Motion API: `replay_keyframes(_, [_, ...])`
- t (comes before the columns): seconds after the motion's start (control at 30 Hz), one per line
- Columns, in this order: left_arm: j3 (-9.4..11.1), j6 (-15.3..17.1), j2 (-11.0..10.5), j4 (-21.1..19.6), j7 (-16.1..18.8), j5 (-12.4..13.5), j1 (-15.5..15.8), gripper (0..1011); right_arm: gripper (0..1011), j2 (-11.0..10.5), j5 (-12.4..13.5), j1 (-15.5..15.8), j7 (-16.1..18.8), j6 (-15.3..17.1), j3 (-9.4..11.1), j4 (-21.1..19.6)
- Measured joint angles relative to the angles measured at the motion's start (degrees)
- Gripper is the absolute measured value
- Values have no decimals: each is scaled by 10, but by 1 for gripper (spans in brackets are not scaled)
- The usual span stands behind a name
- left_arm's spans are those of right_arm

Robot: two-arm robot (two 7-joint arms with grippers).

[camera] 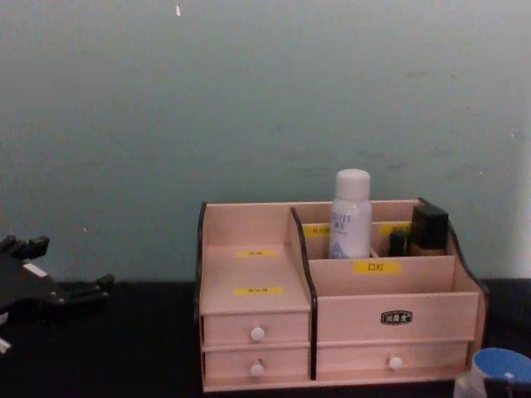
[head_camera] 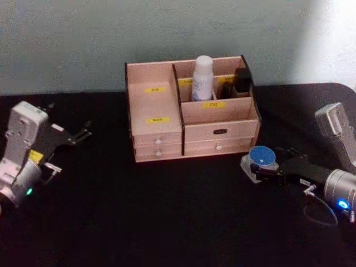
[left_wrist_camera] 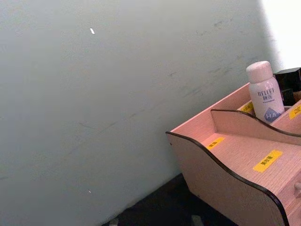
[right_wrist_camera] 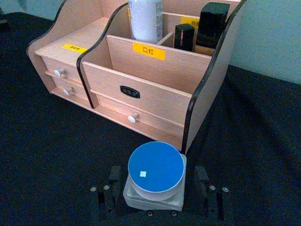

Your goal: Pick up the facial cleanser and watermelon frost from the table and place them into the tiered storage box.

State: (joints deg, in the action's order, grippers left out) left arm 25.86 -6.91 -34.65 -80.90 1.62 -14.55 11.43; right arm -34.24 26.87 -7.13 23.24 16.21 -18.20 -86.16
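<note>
Watermelon frost (right_wrist_camera: 156,167), a clear jar with a blue lid, sits between the open fingers of the right gripper (right_wrist_camera: 157,182), on the black table (head_camera: 167,211). The tiered storage box (right_wrist_camera: 146,94) stands just ahead of the fingertips, its front right corner nearest. Facial cleanser (head_camera: 203,78) — a white bottle — is seen upright in a rear compartment, well beyond those fingers. The left gripper (head_camera: 82,132) is parked well left of the box, fingers spread.

My left gripper (head_camera: 82,132) hovers at mid-left of the head view, jaws apart; my right gripper (head_camera: 260,168) reaches in low from the right edge.
</note>
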Motion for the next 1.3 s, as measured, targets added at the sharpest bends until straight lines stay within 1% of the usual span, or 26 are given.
replay_keyframes(1.3, [0, 0, 0, 0, 0, 0, 0, 1001, 1000, 3, 1, 1, -1, 1, 1, 4])
